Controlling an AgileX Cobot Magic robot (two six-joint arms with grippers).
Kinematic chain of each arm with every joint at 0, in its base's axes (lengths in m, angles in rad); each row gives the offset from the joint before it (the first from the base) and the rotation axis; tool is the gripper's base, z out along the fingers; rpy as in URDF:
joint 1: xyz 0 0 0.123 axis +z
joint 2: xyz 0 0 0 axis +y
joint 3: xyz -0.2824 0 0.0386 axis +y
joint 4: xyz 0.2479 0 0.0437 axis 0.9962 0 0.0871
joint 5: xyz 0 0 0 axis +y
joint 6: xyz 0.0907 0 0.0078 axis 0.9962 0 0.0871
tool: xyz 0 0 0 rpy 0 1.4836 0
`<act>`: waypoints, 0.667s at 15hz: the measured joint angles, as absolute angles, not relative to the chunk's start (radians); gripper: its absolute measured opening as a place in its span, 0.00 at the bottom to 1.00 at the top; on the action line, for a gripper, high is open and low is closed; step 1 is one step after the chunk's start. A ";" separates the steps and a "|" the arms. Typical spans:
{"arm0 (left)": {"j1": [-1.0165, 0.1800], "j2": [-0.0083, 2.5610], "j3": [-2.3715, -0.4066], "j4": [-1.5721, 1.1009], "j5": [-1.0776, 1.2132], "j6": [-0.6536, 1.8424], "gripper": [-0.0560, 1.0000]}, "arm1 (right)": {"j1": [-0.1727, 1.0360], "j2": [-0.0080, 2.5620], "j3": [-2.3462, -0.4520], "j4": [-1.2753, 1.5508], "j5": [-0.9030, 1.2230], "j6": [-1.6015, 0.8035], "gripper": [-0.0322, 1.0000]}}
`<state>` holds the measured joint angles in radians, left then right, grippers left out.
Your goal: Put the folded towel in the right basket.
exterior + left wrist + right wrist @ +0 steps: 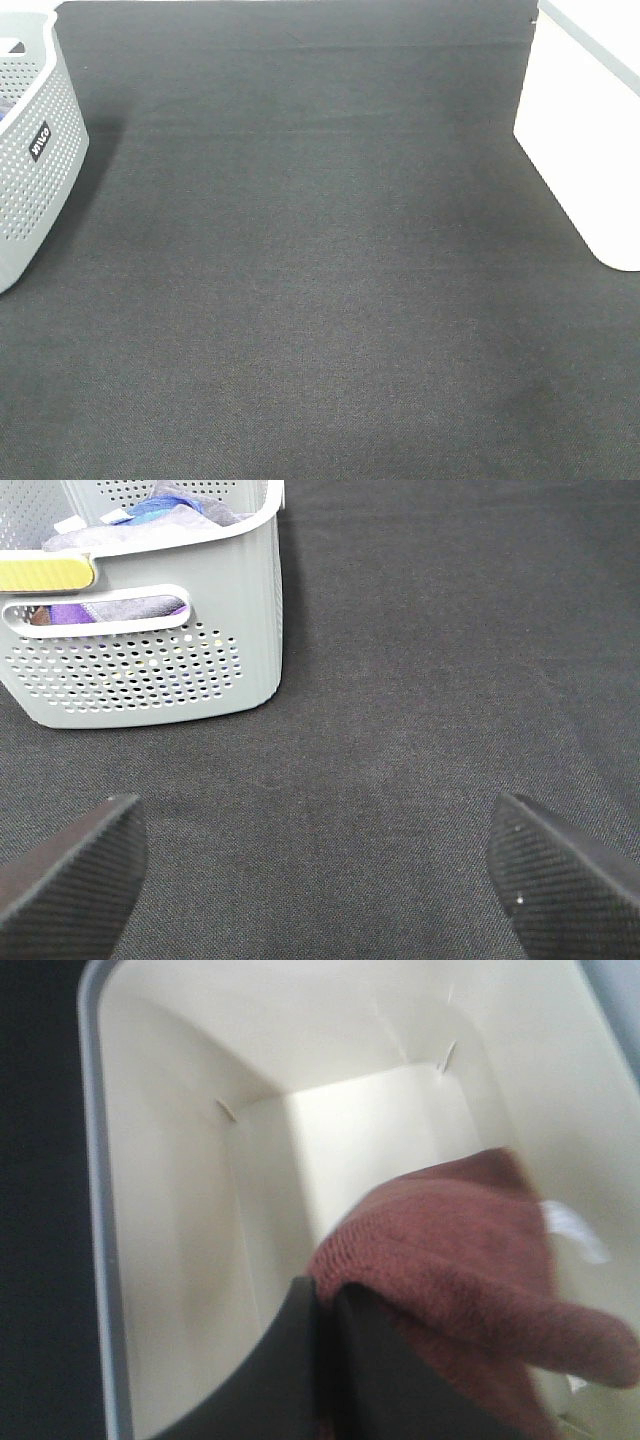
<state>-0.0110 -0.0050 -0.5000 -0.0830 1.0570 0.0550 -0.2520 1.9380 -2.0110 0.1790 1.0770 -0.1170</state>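
In the right wrist view my right gripper (325,1305) is shut on a folded dark red towel (460,1250) and holds it over the inside of the white right basket (170,1210). The towel hangs above the basket's floor; whether it touches the basket I cannot tell. In the exterior high view only the white basket's outer wall (580,150) shows at the right edge; neither arm nor the towel shows there. In the left wrist view my left gripper (320,880) is open and empty over the black cloth, a short way from the grey basket (150,670).
A grey perforated basket (35,150) with a yellow handle patch stands at the far left and holds purple and blue cloths (160,510). A black cloth (320,300) covers the table between the two baskets.
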 joint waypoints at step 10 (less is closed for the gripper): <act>-0.011 -0.005 -0.500 -0.083 1.057 0.055 0.88 | -0.251 1.895 -2.011 0.353 1.151 -0.098 0.76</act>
